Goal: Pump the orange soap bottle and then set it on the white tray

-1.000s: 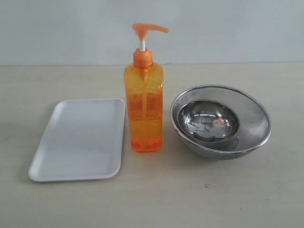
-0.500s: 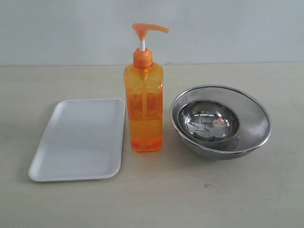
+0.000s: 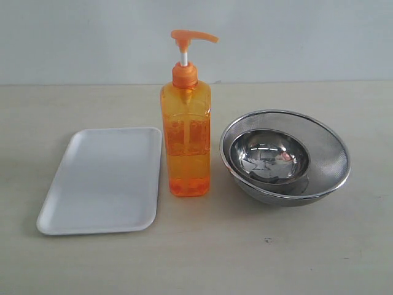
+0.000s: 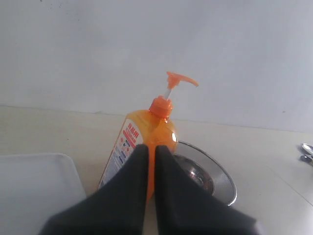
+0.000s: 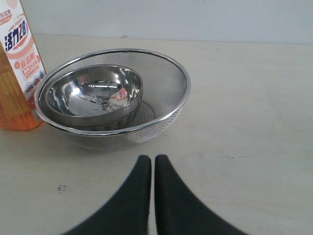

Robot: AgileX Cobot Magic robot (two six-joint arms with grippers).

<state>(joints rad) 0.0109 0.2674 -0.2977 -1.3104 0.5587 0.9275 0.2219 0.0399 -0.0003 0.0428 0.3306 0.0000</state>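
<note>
The orange soap bottle (image 3: 185, 144) stands upright on the surface (image 3: 196, 258), just beside the white tray (image 3: 101, 181) on its left, with nested steel bowls (image 3: 326, 157) on its right. That should make the transfer short. Its pump is up, so I judge nothing has begun. My left claw (image 4: 151, 148) and right claw (image 5: 152, 159) are pressed together, empty. Only the wrist views show them and the bottle's label (image 4: 122, 149). Only the exterior view shows the whole tray.
</note>
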